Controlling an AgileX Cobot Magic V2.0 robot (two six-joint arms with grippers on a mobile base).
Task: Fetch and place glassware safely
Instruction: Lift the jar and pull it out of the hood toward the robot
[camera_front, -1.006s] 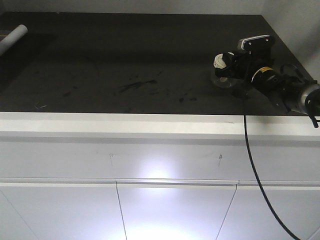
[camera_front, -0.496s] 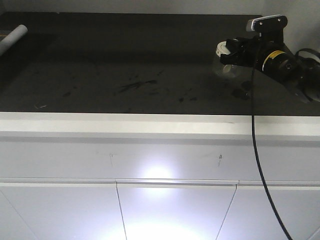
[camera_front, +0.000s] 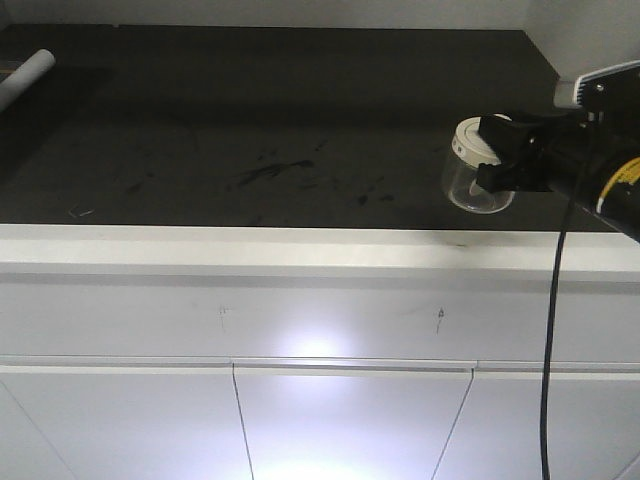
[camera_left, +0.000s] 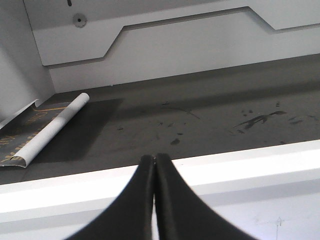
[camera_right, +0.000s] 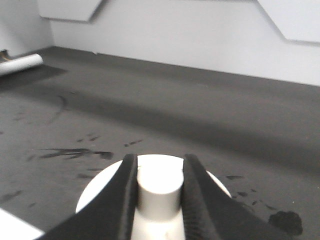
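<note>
Observed: right gripper (camera_right: 160, 167) clamps the glass jar (camera_front: 478, 172) by its lid knob (camera_right: 159, 186), seemingly above the near right edge of the tabletop (camera_front: 250, 120). The knob hold likely spares the glass. The left gripper (camera_left: 154, 161) is clenched, empty.

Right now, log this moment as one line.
right gripper: shut on glass jar's knob | left gripper: shut, empty | glass jar: near counter's front edge

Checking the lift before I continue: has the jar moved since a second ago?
Yes. The jar, held by its knob in the right gripper, has come rightward and toward the counter's white front edge, farther from the dark scuff marks.
</note>
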